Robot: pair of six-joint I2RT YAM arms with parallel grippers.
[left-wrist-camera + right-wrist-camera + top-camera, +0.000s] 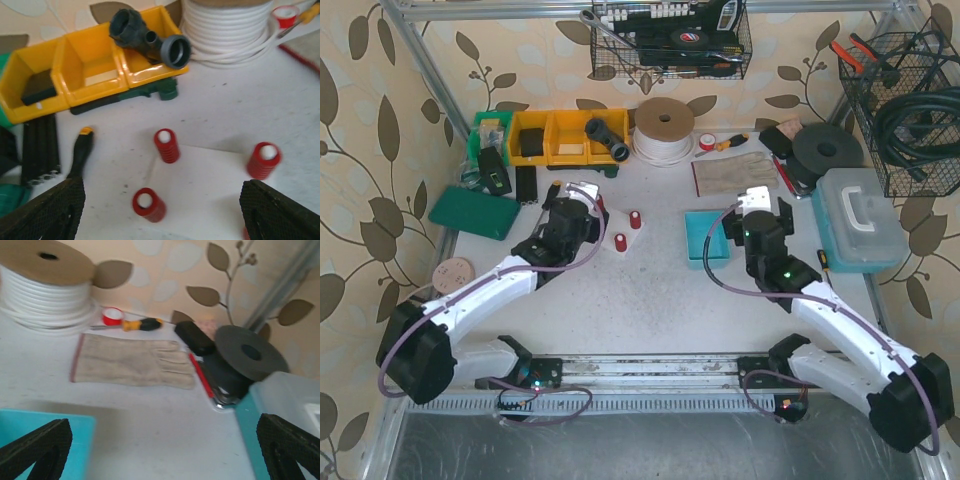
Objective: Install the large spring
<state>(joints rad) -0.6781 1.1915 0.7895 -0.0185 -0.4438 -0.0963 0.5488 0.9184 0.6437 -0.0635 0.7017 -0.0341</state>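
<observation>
Picking target: three red springs (pixel 166 145) stand on the white base plate (pixel 205 190), each showing white at its centre.
Task's thing: the spring at the right (pixel 263 160) looks the stoutest, so it is probably the large one. It sits nearer the right-hand finger than the middle of the grip.
Left gripper (pixel 161 189): hangs well above the plate, jaws spread wide, nothing held.
Right gripper (pixel 164 426): wide apart and empty, just right of the teal tray (pixel 35 425), well apart from the springs.
Doing it well: centre the jaws on that one spring, descend straight, and close across its coils low enough not to tip it, clear of its neighbours.
Hard to tell: whether the springs are seated or loose. A fourth red shape (pixel 245 233) is cut off at the lower edge. Where the spring must go is not shown.
</observation>
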